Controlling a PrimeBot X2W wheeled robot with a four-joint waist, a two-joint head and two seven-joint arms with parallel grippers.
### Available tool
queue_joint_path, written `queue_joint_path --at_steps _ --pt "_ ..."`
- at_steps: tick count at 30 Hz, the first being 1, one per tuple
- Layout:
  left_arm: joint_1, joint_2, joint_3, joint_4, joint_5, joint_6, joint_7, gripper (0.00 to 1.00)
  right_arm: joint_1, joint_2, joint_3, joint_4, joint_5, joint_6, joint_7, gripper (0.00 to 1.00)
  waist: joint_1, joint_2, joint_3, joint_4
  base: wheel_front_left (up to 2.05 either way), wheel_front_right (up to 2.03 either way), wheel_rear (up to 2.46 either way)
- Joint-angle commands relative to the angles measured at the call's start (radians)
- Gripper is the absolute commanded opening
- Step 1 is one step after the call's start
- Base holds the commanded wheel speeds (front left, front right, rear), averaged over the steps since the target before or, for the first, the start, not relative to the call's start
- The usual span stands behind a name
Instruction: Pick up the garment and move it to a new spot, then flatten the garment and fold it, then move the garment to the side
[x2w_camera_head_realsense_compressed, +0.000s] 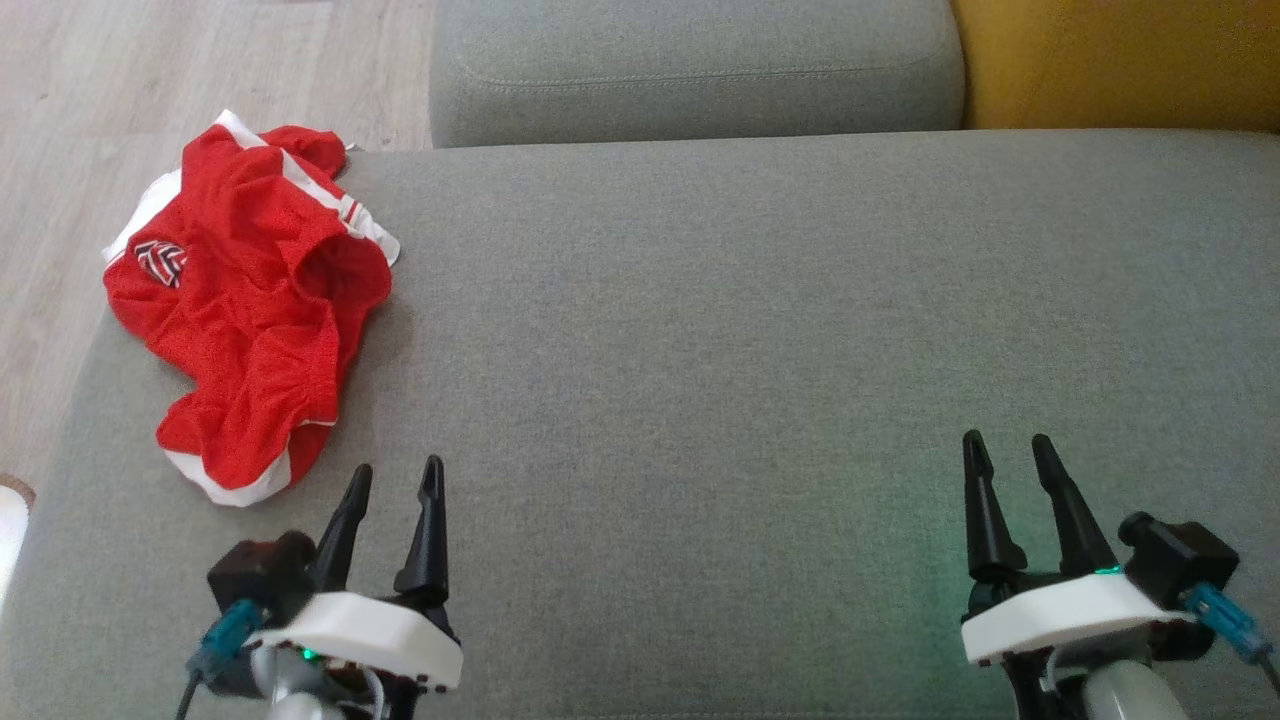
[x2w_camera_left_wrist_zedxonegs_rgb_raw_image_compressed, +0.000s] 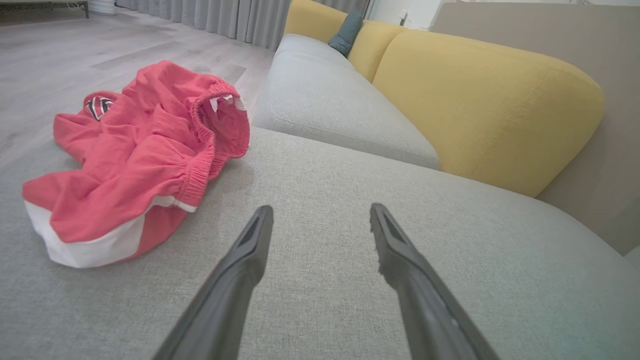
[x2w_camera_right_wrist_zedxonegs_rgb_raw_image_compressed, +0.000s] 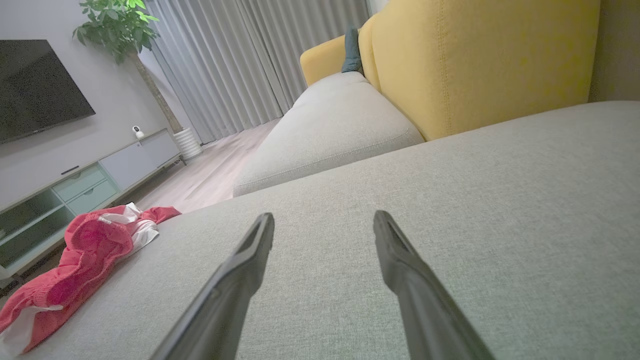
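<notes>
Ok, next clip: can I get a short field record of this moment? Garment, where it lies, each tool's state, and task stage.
garment: red with white trim, crumpled, looks like shorts
location: far-left corner of the grey cushion, at its edge
left tool: open, empty, just short of the garment's near hem
right tool: open, empty, over bare cushion, well away from the garment
stage: nothing grasped, pick-up not yet done

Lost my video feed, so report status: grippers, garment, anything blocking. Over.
Left gripper open, empty, near the garment. Right gripper open, empty, well right of it. Garment crumpled at left edge of grey cushion. Nothing between left gripper and garment.
</notes>
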Motion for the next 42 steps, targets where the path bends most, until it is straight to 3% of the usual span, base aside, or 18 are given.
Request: queue_joint_path --at_steps 1,24,42 --pt "-0.032 0.012 0.02 -0.042 0.031 0.004 -0.017 1.0 -0.034 -0.009 0.023 -0.033 -0.031 -0.001 -0.016 1.0 0.0 0.0 0.0 0.001 0.0 0.0 0.0" --pt "-0.017 0.011 0.006 -0.044 0.272 0.015 -0.082 1.0 -0.035 -0.011 0.035 -0.045 -0.254 -0.001 -0.081 1.0 0.0 0.0 -0.008 0.007 0.0 0.0 0.0" --pt "-0.018 0.007 0.018 -0.021 0.254 0.009 -0.082 1.0 -0.04 -0.011 0.028 -0.032 -0.246 -0.001 -0.081 1.0 0.0 0.0 -0.01 0.007 0.0 0.0 0.0"
